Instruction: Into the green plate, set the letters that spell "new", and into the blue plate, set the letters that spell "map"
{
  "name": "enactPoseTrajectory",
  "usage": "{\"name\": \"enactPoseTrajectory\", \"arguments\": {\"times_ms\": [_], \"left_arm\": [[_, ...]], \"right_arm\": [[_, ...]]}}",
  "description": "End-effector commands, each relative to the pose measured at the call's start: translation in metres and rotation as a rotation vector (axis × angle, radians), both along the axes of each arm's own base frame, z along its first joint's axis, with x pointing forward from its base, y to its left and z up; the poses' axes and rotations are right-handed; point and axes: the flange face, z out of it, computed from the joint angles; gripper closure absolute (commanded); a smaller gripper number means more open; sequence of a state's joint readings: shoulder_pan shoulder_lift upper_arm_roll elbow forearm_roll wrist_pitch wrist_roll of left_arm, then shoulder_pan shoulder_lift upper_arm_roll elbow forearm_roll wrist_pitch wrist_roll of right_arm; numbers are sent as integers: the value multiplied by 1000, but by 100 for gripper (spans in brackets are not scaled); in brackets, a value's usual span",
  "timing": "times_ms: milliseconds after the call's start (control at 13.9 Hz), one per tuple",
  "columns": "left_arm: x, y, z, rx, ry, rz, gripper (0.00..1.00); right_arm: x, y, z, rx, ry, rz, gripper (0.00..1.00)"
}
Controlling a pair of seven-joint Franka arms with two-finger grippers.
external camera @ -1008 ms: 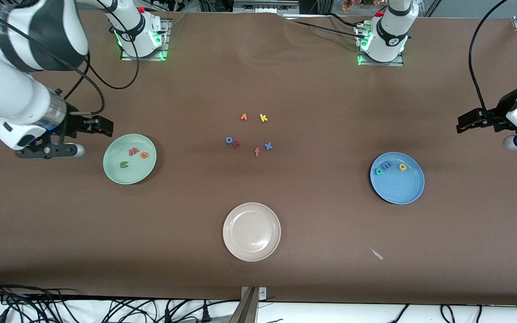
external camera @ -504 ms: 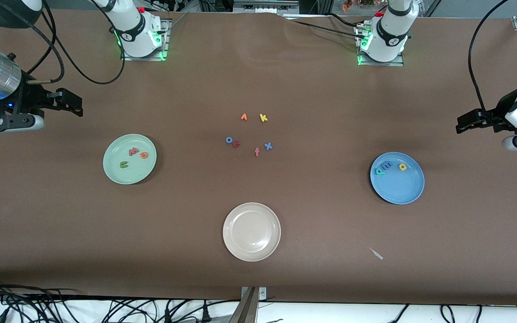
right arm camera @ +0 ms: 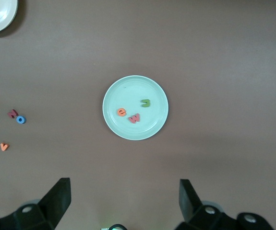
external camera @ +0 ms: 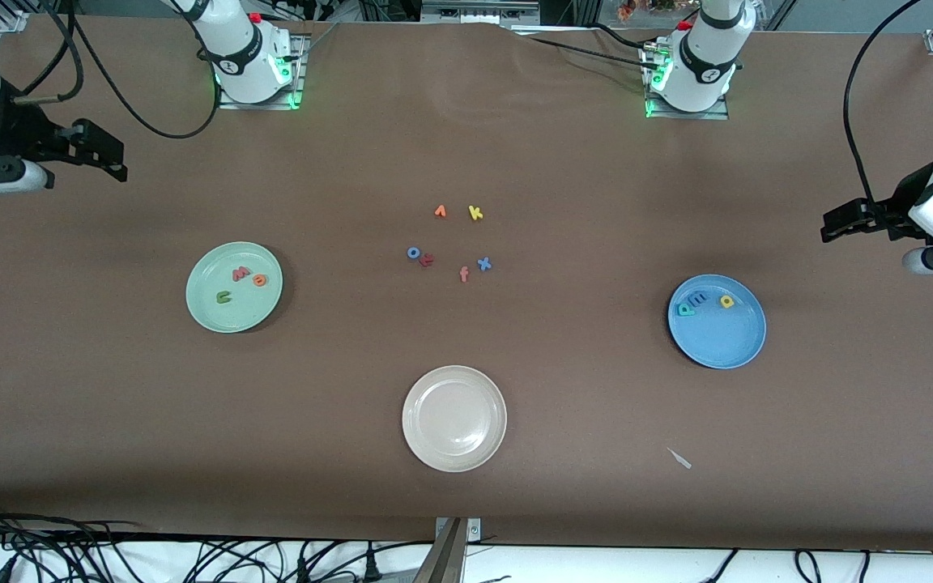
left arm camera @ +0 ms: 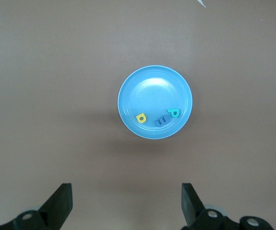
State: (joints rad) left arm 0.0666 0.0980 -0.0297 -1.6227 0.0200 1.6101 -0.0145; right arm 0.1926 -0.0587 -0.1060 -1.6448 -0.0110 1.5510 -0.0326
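The green plate point(external camera: 240, 316) point(right arm camera: 128, 91) holds the green "n" point(external camera: 224, 297) point(right arm camera: 145, 102), the orange-red "e" point(external camera: 260, 280) point(right arm camera: 122, 112) and the salmon "w" point(external camera: 241, 274) point(right arm camera: 134, 118). In the blue plate point(external camera: 722, 340) point(left arm camera: 152, 91) lie the blue "m" point(external camera: 700, 299) point(left arm camera: 160, 121), the yellow "a" point(external camera: 726, 301) point(left arm camera: 140, 117) and the teal "p" point(external camera: 686, 308) point(left arm camera: 173, 113). My right gripper point(external camera: 106, 154) point(right arm camera: 123, 189) hangs open and empty over bare table at the right arm's end. My left gripper point(external camera: 835, 223) point(left arm camera: 126, 194) is open and empty over bare table at the left arm's end.
A cream-white plate point(external camera: 454, 418) sits nearest the front camera at mid-table. Loose letters lie in the middle: orange "v" point(external camera: 440, 211), yellow "k" point(external camera: 475, 213), blue "o" point(external camera: 413, 253), blue "x" point(external camera: 483, 263), salmon "f" point(external camera: 464, 274). A pale scrap point(external camera: 679, 458) lies near the blue plate.
My right gripper has drawn away from the green plate, out toward the right arm's end of the table and its base side. The left arm has hardly moved.
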Motion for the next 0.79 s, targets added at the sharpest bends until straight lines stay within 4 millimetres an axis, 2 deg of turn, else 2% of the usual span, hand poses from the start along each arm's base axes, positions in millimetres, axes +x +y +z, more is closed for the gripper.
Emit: {"name": "enactPoseTrajectory", "arguments": {"times_ms": [0, 504, 720], "left_arm": [[1, -1, 4, -36, -9, -9, 0], [1, -3, 2, -35, -6, -12, 0], [1, -2, 2, -37, -5, -11, 0]], "right_arm": [[-4, -3, -2, -6, -2, 10, 0], [4, 2, -7, -9, 12, 2, 0], [9, -5, -12, 1, 17, -1, 0]]}}
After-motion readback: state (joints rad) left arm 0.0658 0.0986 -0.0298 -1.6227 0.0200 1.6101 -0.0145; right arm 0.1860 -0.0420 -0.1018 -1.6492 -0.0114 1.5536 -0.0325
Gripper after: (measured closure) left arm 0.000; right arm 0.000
